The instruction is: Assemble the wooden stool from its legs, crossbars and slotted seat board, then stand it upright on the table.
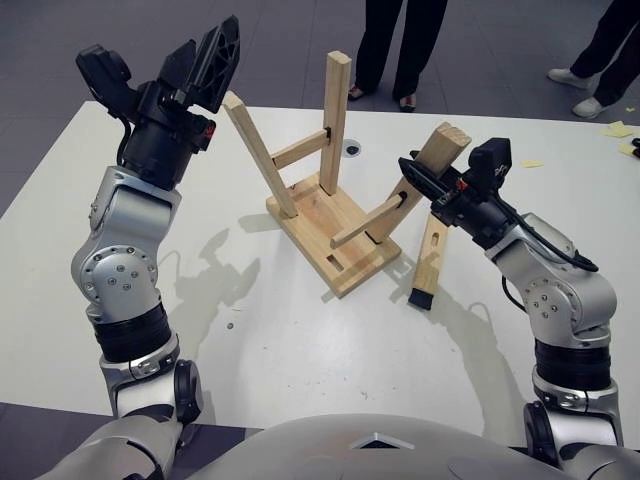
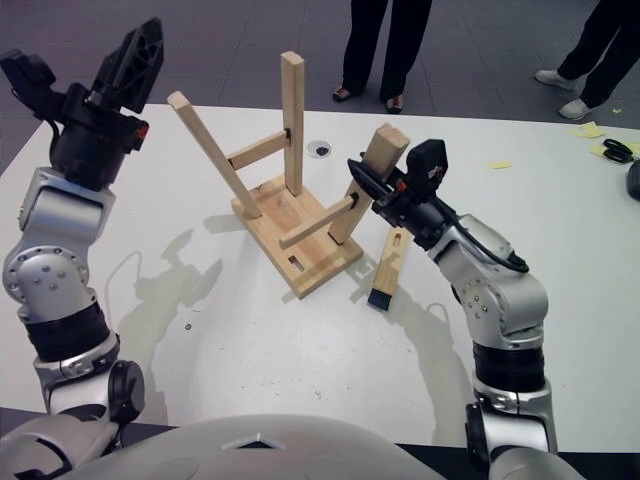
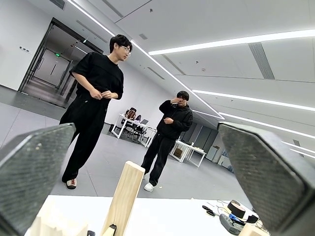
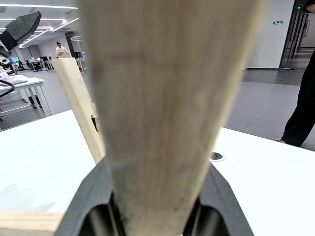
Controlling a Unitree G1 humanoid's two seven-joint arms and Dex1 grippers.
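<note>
The slotted seat board (image 1: 340,243) lies flat mid-table. Two legs (image 1: 334,122) stand up out of it, joined by a crossbar (image 1: 300,150). My right gripper (image 1: 422,183) is shut on a third leg (image 1: 442,148), held tilted at the board's right edge. That leg's crossbar (image 1: 364,222) points out over the board. In the right wrist view the held leg (image 4: 167,123) rises between the jaws. A fourth leg (image 1: 430,258) lies loose on the table under my right arm. My left gripper (image 1: 208,52) is open, raised above the table's back left, its pads (image 3: 29,172) wide apart.
The white table (image 1: 300,360) has free room at the front and left. A cable hole (image 1: 352,150) lies behind the stool. Yellow notes (image 1: 620,130) and a dark object (image 2: 632,180) sit at the far right. People stand beyond the far edge.
</note>
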